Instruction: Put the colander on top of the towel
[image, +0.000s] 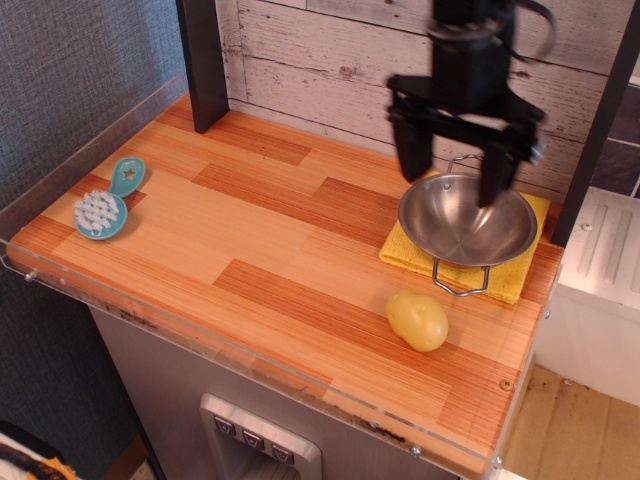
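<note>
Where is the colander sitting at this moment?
The colander sits upright on the towel at the table's right side, just behind the potato, with the open gripper above it.

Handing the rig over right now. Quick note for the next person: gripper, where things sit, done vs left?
Gripper: open, empty, above the back rim of the colander, not touching it as far as the view shows.
Colander: upright on the towel, one wire handle toward the front edge, the other toward the wall.
Towel: flat at the right end of the table, mostly covered by the colander.
Potato sits in front of the towel, brush at the far left; neither is involved.
Done: the placement looks complete.
Left: probably only pulling the arm clear.
</note>
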